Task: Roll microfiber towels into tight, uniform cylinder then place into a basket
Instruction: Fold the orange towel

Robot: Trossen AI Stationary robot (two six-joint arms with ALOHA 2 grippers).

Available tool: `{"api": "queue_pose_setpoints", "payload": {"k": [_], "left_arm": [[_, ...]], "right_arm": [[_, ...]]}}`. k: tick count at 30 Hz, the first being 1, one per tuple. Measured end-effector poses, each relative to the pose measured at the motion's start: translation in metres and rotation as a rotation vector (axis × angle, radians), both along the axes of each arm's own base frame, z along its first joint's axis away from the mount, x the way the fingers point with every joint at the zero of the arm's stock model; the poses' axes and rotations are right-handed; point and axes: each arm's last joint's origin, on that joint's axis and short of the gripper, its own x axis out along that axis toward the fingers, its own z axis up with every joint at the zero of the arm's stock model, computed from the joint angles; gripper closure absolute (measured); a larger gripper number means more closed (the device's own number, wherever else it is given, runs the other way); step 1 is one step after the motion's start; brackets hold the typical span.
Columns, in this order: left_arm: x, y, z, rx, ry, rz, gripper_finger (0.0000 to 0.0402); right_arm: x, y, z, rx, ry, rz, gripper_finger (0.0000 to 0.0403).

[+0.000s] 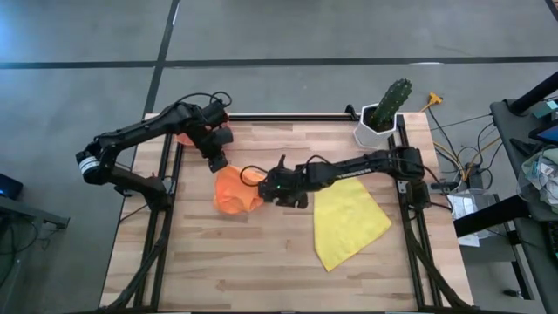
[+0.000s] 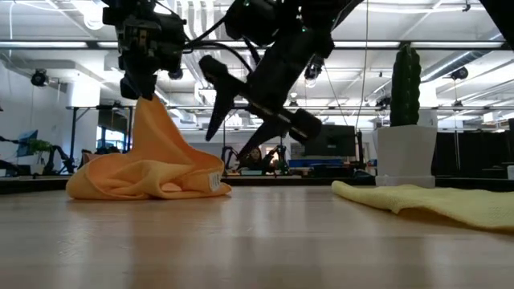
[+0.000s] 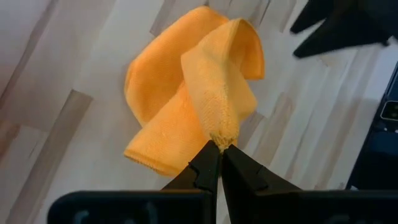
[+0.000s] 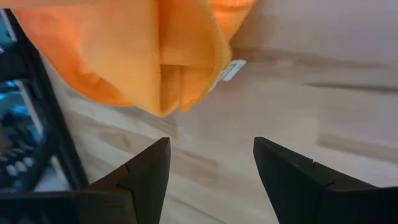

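The orange towel lies heaped on the table left of centre, and one point of it is pulled up into a peak. My left gripper is shut on that peak. My right gripper is open and hangs just above the table, close to the towel's right side, touching nothing. The yellow towel lies flat on the right half of the table. A sliver of the red-orange basket shows under my left arm at the far left. My left gripper pinches a small bunched tip of the orange towel between its two fingertips, coming steeply from above. The cloth hangs below the fingers in a twisted fold. Its lower part rests heaped on the table.
A white pot with a green cactus stands at the far right corner. A white label sticks out of the orange towel's edge. Bare wood lies along the table's near edge.
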Motion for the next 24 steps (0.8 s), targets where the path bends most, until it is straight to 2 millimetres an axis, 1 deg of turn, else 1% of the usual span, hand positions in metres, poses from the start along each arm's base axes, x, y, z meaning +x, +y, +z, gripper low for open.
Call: {"api": "queue_pose_setpoints", "payload": {"k": [2,6,8,14,17,24], "left_arm": [[0.0,0.0,0.0,0.0,0.0,-0.001,0.0402],[-0.001,0.0,0.001,0.009,-0.005,-0.018,0.0402],[-0.001,0.0,0.001,0.01,-0.007,-0.019,0.0402],[-0.001,-0.001,0.001,0.009,-0.006,-0.021,0.0402],[-0.002,-0.001,0.002,0.01,-0.009,-0.021,0.0402],[-0.002,-0.002,0.002,0.008,-0.007,-0.022,0.0402]], "right_arm": [[0.005,0.002,-0.007,0.019,-0.014,-0.029,0.0173],[0.016,0.003,-0.026,0.026,0.015,-0.072,0.0164],[0.022,0.003,-0.033,0.022,0.02,-0.075,0.0161],[0.038,0.003,-0.045,0.026,0.021,-0.08,0.0164],[0.043,0.003,-0.041,0.015,-0.002,-0.065,0.0175],[0.037,-0.001,-0.037,-0.041,0.073,-0.068,0.0208]]}}
